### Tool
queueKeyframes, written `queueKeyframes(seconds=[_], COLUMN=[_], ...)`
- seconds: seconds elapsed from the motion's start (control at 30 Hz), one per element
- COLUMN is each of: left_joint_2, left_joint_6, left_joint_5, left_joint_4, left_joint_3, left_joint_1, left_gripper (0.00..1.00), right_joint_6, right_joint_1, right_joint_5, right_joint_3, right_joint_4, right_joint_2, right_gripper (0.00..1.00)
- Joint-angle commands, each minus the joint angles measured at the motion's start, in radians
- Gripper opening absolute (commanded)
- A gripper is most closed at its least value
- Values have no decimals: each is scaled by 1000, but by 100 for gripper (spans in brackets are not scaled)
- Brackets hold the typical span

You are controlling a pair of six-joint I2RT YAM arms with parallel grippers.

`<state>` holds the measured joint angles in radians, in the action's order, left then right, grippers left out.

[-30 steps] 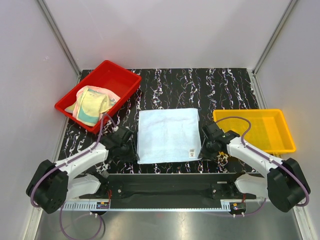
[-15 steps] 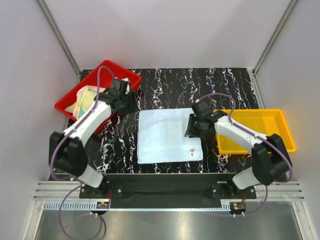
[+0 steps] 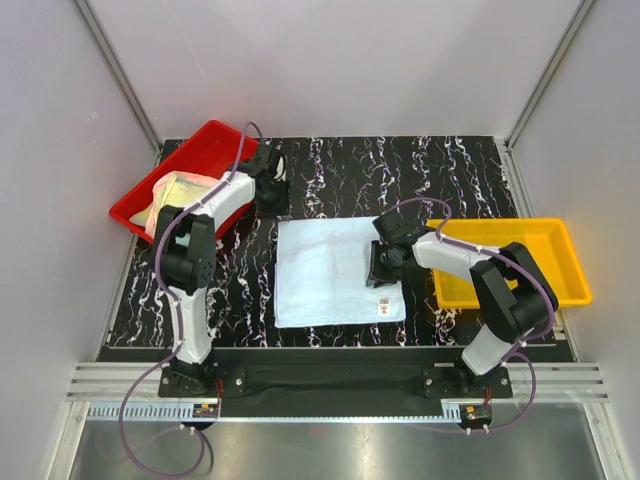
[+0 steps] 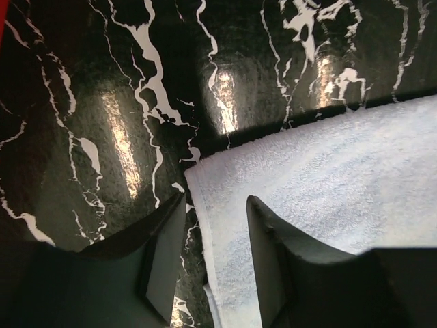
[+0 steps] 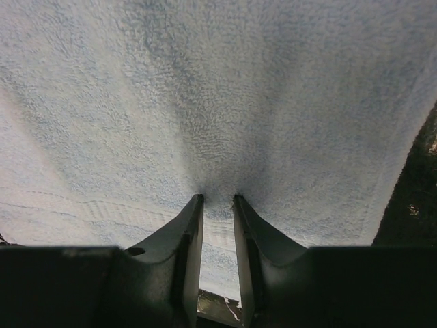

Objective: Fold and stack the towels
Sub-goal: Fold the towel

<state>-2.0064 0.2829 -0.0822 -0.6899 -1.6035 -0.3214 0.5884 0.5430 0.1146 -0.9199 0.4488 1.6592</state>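
- Both arms have moved in 0.5 s: left gripper [image 4: 215, 205] has shifted from the red tray [image 3: 215, 130] to the far-left corner of the pale blue towel [image 3: 325, 270]; right gripper [image 5: 217, 199] has slid slightly nearer along its right side.
- Left: fingers spread, straddling the corner edge, 1 over the table [image 3: 400, 165], 1 over cloth.
- Right: fingers nearly together, pinching a small ruck of towel.
- Towel lies flat mid-table between the red tray and the yellow tray [image 3: 520, 298]; other towels [image 3: 185, 205] are heaped in the red tray.

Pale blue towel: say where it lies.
Top view: the pale blue towel lies spread at centre, between the red tray at left and the yellow tray at right.
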Motion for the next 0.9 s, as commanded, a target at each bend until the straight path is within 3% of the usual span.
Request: queueKeyframes(seconds=[0.0, 0.3, 0.47, 0.67, 0.87], left_joint_2=[-43, -143, -190, -209, -85], left_joint_6=[-22, -4, 21, 3, -1], left_joint_5=[-36, 79, 177, 106, 73], left_joint_4=[3, -17, -20, -22, -52], left_joint_3=[-42, -94, -138, -187, -147], left_joint_1=[-1, -2, -2, -1, -2], left_gripper=[44, 20, 18, 20, 38], right_joint_6=[-1, 68, 113, 93, 57], right_joint_1=[6, 6, 9, 8, 8], right_joint_5=[-16, -66, -56, -44, -70], right_joint_3=[26, 75, 142, 148, 12], right_joint_4=[-42, -33, -68, -68, 63], right_joint_2=[-3, 2, -21, -55, -62], right_gripper=[31, 28, 28, 32, 36])
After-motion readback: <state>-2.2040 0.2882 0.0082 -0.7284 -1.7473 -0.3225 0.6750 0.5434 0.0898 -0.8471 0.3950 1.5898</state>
